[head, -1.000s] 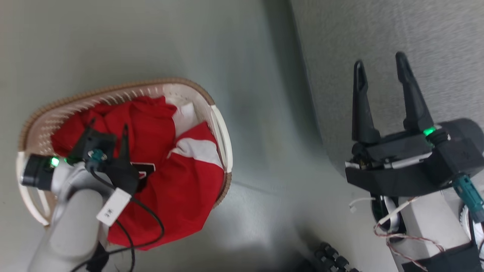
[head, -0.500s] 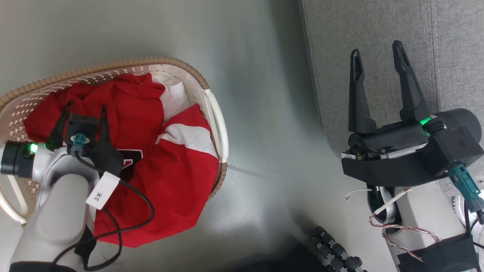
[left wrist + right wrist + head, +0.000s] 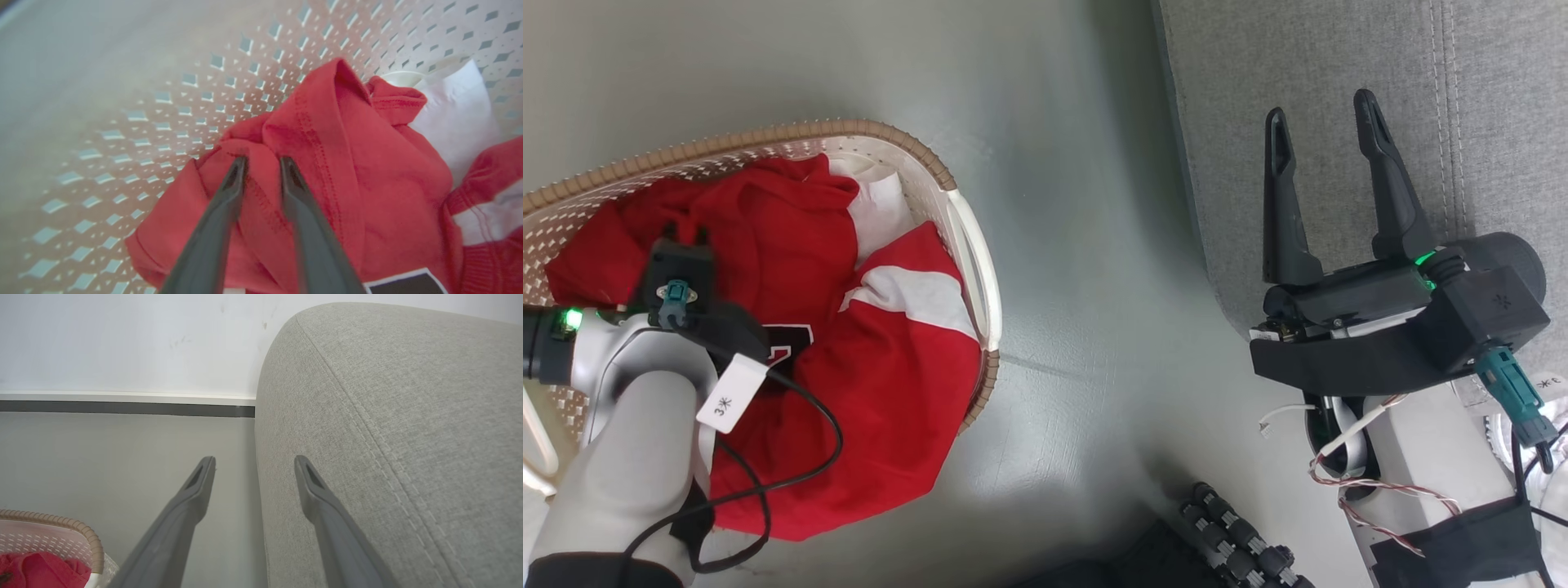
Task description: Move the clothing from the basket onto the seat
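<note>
The clothing [image 3: 784,237] is a heap of red cloth in the cream basket [image 3: 849,129] on the floor at the left. One garment with a broad white stripe [image 3: 907,294] hangs over the near rim. A black patch of lettering [image 3: 796,339] shows beside my left wrist. My left gripper [image 3: 690,235] reaches down into the heap. In the left wrist view the left gripper [image 3: 263,160] is closing on a fold of the red clothing [image 3: 347,163], close to the perforated basket wall [image 3: 163,102]. My right gripper [image 3: 1321,106] stands open over the edge of the grey seat [image 3: 1339,49], holding nothing.
Grey floor [image 3: 1078,245] separates the basket from the seat. A black ribbed part [image 3: 1233,539] of my base lies at the bottom. In the right wrist view, a white wall with a dark skirting strip [image 3: 122,409] runs behind the seat [image 3: 408,416] and the basket rim [image 3: 81,528].
My left gripper's fingers, spread wide over the red heap before, are closing together on a fold of cloth. The head camera has shifted slightly. The right gripper stays open.
</note>
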Controlling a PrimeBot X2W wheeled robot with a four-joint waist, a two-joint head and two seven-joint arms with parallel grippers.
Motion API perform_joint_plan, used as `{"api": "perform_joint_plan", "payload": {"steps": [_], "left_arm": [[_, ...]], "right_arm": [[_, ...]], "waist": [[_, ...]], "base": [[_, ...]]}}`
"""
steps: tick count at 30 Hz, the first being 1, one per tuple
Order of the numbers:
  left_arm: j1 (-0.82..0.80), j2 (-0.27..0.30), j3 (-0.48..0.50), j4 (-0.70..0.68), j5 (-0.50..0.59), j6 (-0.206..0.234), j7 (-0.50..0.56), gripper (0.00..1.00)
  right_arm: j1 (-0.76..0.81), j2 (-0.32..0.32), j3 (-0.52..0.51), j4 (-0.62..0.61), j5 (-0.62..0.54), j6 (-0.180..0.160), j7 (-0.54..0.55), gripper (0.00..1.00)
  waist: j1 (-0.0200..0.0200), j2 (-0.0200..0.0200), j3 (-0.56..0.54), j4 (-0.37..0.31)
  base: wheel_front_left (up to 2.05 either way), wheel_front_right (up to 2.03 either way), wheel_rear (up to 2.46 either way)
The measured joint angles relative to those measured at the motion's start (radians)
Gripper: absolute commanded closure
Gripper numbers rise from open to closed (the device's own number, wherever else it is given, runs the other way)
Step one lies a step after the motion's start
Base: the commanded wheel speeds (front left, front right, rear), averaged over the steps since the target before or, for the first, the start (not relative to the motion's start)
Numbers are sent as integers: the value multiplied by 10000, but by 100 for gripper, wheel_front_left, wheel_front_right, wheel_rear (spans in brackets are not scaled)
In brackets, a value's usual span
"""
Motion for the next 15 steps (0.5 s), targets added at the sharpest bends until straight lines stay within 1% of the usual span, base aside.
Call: {"api": "perform_joint_plan", "payload": {"steps": [1, 2, 8, 15], "left_arm": [[-15, -2, 0, 58, 10, 13, 0, 85], [-20, -6, -2, 111, 10, 23, -4, 99], [-6, -174, -48, 405, 6, 27, -272, 100], [277, -752, -104, 495, -115, -23, -690, 100]], "right_arm": [[-17, 8, 2, 31, 0, 25, -2, 0], [-38, 25, 6, 82, 0, 25, -2, 0], [-50, 71, 13, 433, 0, 27, -2, 0], [-50, 98, -67, 1014, 0, 113, -2, 0]], "waist": [[0, 0, -8, -10], [0, 0, -24, -19], [0, 0, -269, -28], [0, 0, -844, 66]], "base": [[0, 0, 0], [0, 0, 0], [0, 0, 0], [0, 0, 0]]}}
